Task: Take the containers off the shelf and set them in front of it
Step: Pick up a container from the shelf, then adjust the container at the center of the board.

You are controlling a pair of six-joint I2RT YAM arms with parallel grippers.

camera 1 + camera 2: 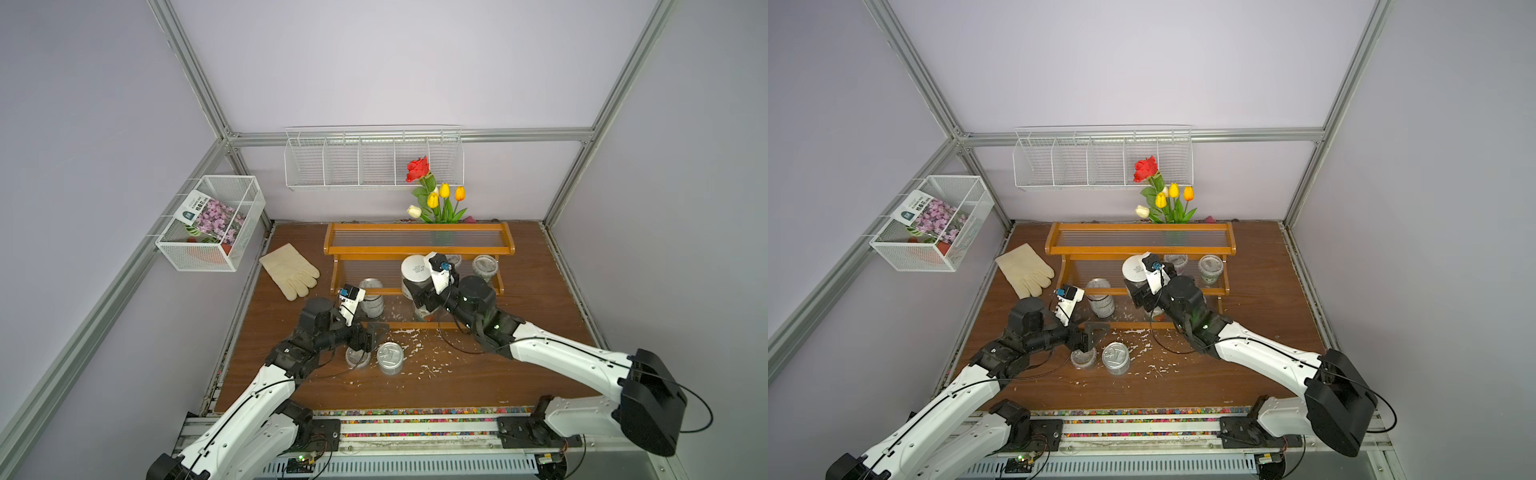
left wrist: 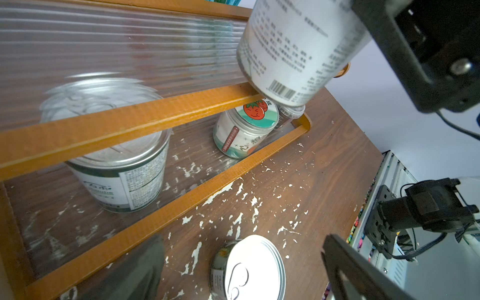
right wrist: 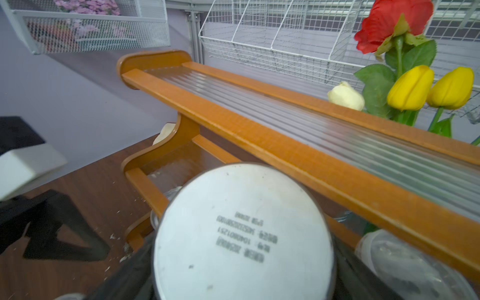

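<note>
The orange-brown wooden 3-tier shelf with clear ribbed panels (image 1: 415, 251) stands at the back of the dark brown wooden table (image 1: 528, 340). The right hand (image 1: 415, 293) is clenched around the round jar with a flat white lid (image 1: 415, 268) and holds it tilted in the air in front of the middle tier. The right wrist view shows the lid (image 3: 241, 233) with dark fingers on both sides.

The left hand (image 1: 370, 338) is released, its jaws spread wide and grasping nothing. It hangs well over the table in front of the shelf, above a small clear lidded plastic cup (image 1: 353, 360). Just beside that cup, also on the table, stands a silver pull-tab tin (image 1: 390, 357).

A second silver tin (image 1: 371, 297) stands on the bottom tier toward its left end. A jar with a red-fruit lid (image 2: 246, 130) sits on the same tier, below the lifted jar. 2 clear cups (image 1: 485, 266) stand on the middle tier toward the right end.
</note>
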